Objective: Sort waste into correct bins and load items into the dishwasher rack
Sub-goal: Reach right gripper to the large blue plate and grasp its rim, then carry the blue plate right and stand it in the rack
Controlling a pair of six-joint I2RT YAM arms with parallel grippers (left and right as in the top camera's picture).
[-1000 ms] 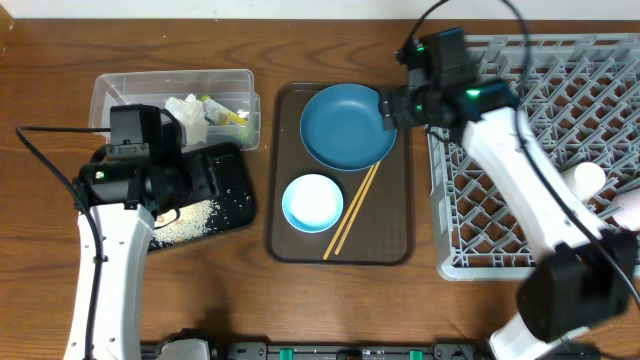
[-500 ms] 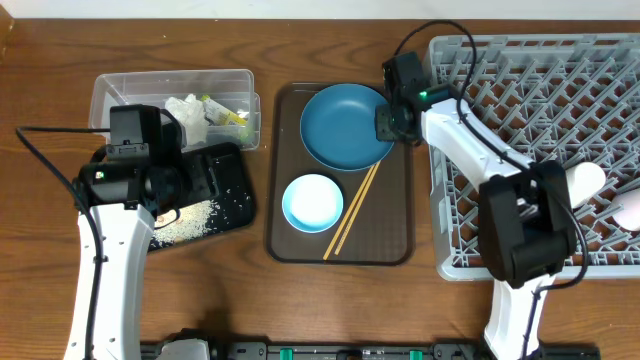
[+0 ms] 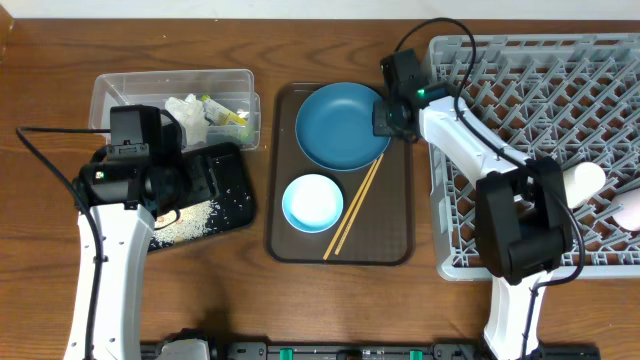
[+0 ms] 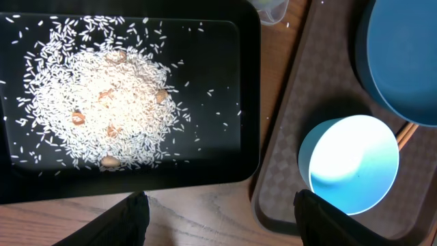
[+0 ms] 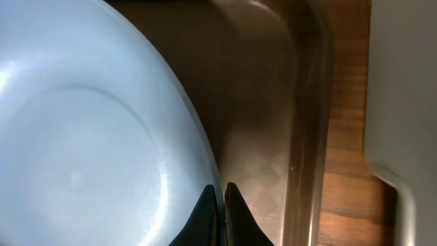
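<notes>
Waste (image 3: 195,108) binned, white cup (image 3: 583,180) and pink cup (image 3: 630,208) racked; plate (image 3: 340,125), bowl (image 3: 313,202), chopsticks (image 3: 352,210) pending; right hand (image 5: 220,205) clamped on plate rim, left hand (image 4: 222,219) spread

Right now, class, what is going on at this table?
The right claw pinches the rim of the dark blue plate on the brown tray. The left claw hangs open above the black tray of rice scraps. The bowl and chopsticks lie on the brown tray, not yet in the rack.
</notes>
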